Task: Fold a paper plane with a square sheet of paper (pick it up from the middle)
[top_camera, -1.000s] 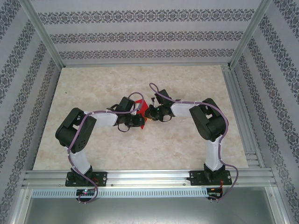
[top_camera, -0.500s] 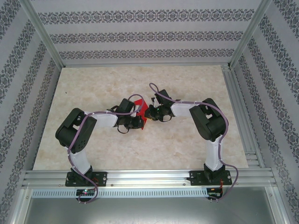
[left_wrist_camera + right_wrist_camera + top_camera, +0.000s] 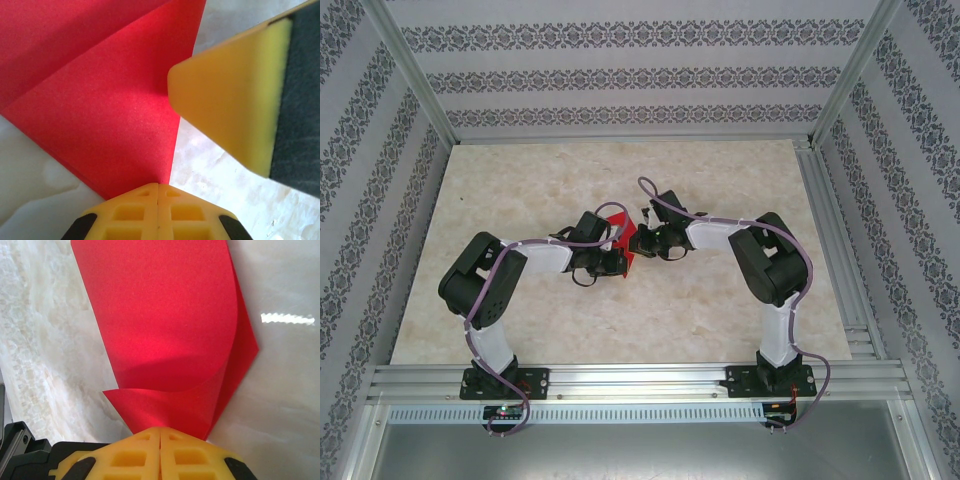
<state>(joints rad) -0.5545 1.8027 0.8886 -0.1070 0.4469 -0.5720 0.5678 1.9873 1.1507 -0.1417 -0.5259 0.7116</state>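
The square sheet of paper (image 3: pixel 631 237) is bright red and sits bent between both grippers at the middle of the table. In the left wrist view the paper (image 3: pixel 110 100) shows a diagonal crease, and its lower corner runs into my left gripper (image 3: pixel 158 186), whose jaws are pressed together on it. A yellow finger of the right gripper (image 3: pixel 225 100) hangs close beside it. In the right wrist view the paper (image 3: pixel 160 315) curls over itself, its near edge pinched in my right gripper (image 3: pixel 160 431), which is shut. From above, the left gripper (image 3: pixel 623 254) and right gripper (image 3: pixel 642 240) nearly touch. No paper plane is in view.
The marble-patterned table (image 3: pixel 520 200) lies open all round the arms. Aluminium rails (image 3: pixel 620 380) run along the near edge and the right side. Patterned walls (image 3: pixel 620 70) close in the back and both sides.
Both grippers have closed the last bit onto the red paper. The paper's upper flap has lifted and shifted slightly left; the arms have barely moved.
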